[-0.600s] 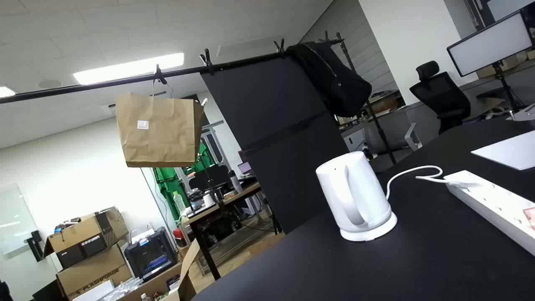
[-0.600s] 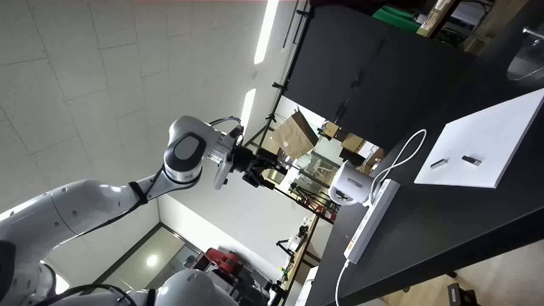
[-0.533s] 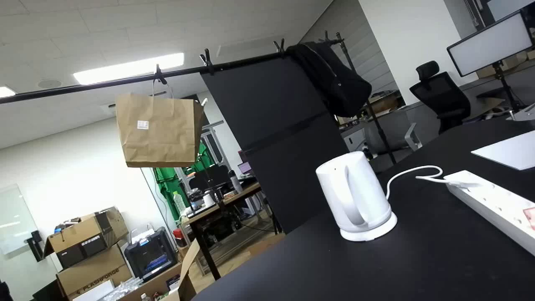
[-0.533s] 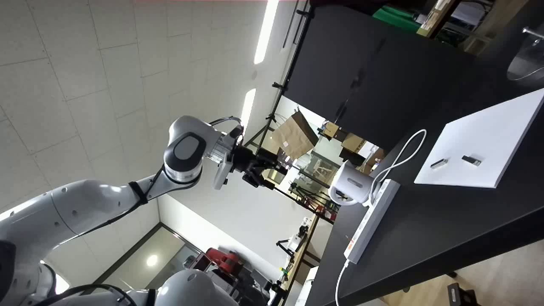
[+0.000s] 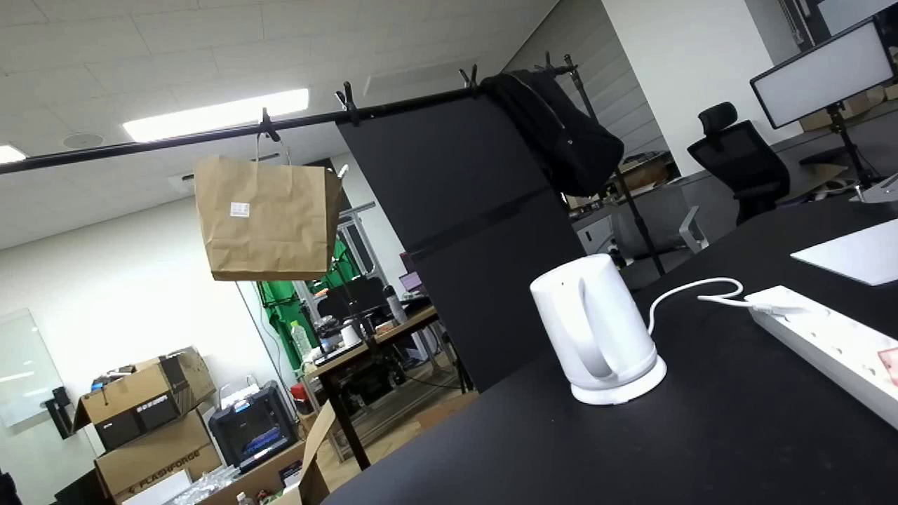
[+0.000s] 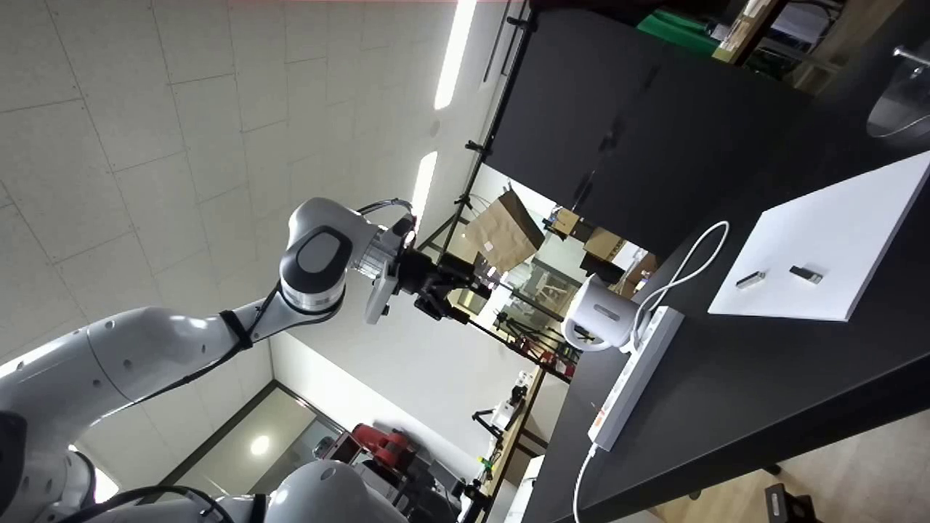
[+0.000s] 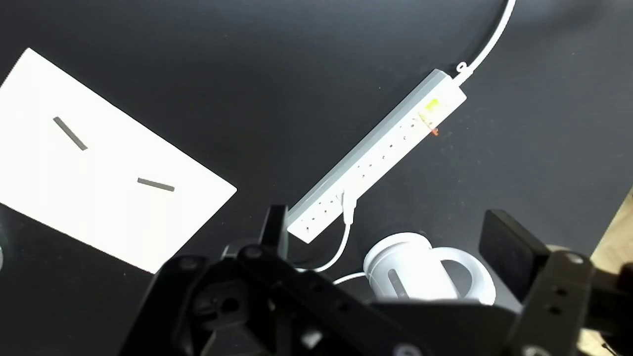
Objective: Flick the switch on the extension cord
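Note:
The extension cord, a long flat white power strip, lies on the dark table in both exterior views (image 5: 831,338) (image 6: 633,383) and in the wrist view (image 7: 378,160). Its switch is a small reddish patch at one end in the exterior views (image 5: 889,363) (image 6: 599,418); it looks yellow-orange in the wrist view (image 7: 431,106). A white plug sits in one socket. My gripper (image 6: 476,303) is high above the table, apart from the strip. In the wrist view its fingers (image 7: 392,231) are wide apart with nothing held between them. One finger hides a little of the strip's plug end.
A white electric kettle (image 5: 607,330) (image 6: 601,312) (image 7: 410,271) stands beside the strip, its thin white cord looping nearby. A white board (image 6: 817,236) (image 7: 106,170) with two small dark bars lies on the table. A paper bag (image 5: 265,221) hangs from a rail.

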